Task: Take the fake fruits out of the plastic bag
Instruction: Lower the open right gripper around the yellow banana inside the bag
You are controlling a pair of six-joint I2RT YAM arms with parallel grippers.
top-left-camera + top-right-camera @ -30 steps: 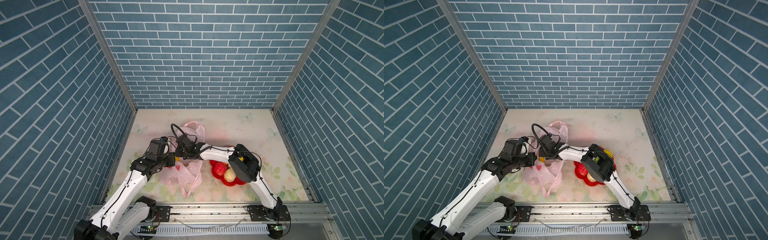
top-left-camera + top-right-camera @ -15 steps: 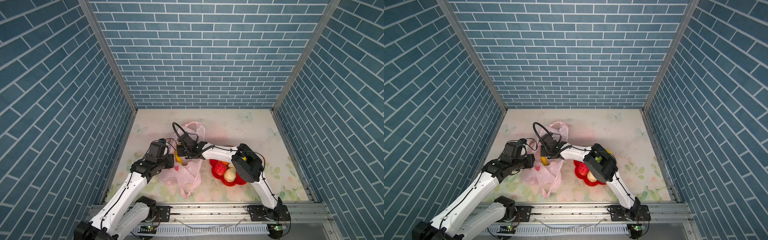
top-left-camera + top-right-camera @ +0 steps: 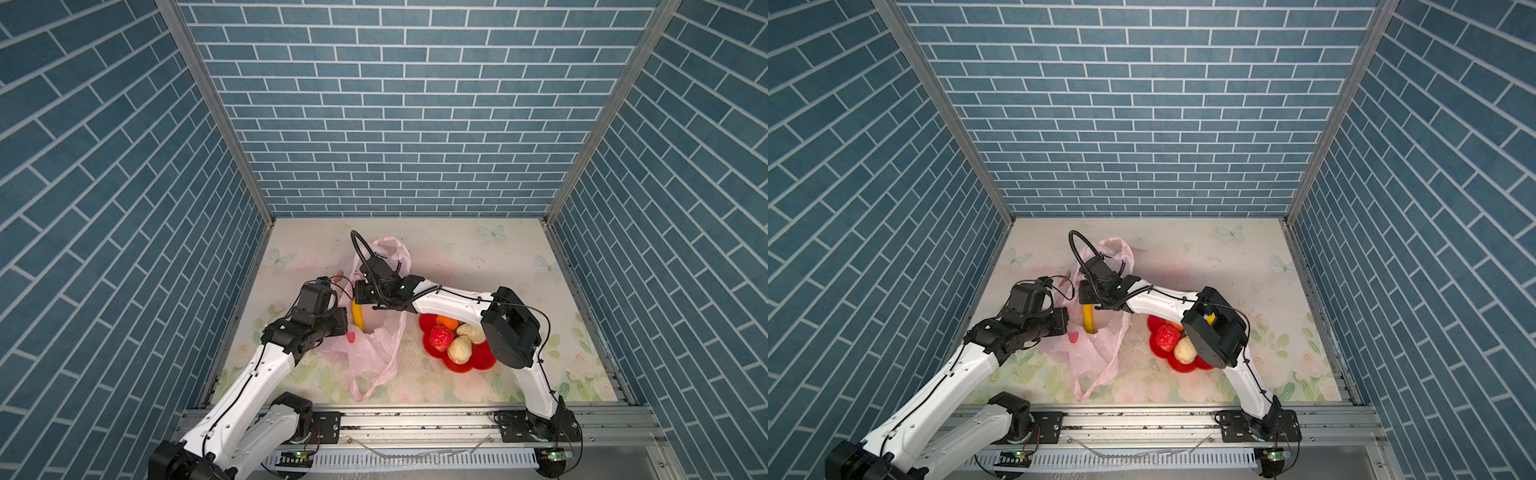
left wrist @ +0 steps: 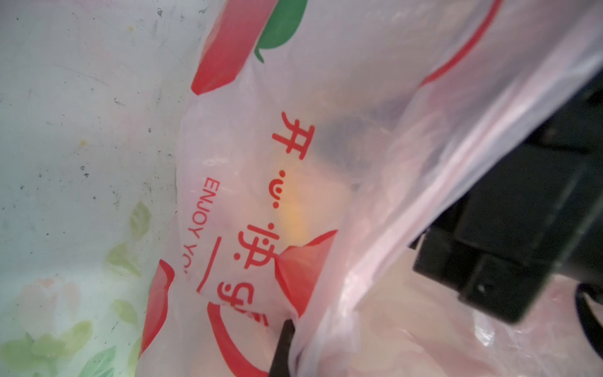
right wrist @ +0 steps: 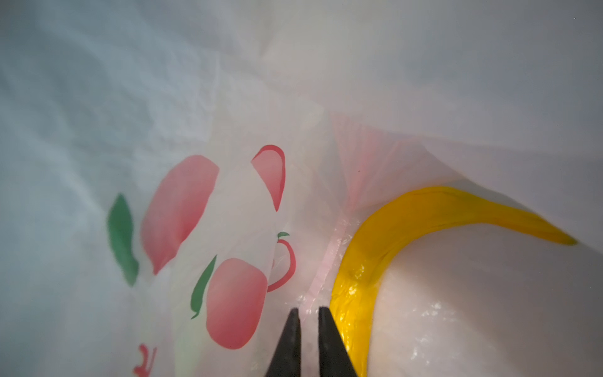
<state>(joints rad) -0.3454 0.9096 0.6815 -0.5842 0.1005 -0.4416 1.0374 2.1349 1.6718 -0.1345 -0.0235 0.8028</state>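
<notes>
On the left, the left end effector [image 4: 288, 339] is closed on a gather of the plastic bag [image 3: 374, 349] at its left edge. Only the left wrist view brings the bag's red print close enough to read: "ENJOY YO", cut off by a fold, beside Chinese characters including 开 and 快, a little smiley, and red apple shapes with green leaves. The bag lies crumpled left of the middle of the surface [image 3: 478, 257], a pale sheet printed with flowers and butterflies and speckled with dirt, boxed in by walls [image 3: 395, 124] of blue brick pattern. In both top views the banana [image 3: 358, 318] shows bright yellow in the bag's open mouth. The right wrist view shows it curving inside the film, just beside the right end effector [image 5: 308, 323]. Its jaws are almost together with a pink fold in the slit; whether they pinch it I cannot tell. Further right, apart from the bag, the red dish [image 3: 478, 363] holds an orange [image 3: 447, 322], a wrinkled red fruit [image 3: 441, 337] and two cream fruits [image 3: 460, 350]. In a top view the right arm [image 3: 1214, 332] covers most of the orange and one cream fruit.
</notes>
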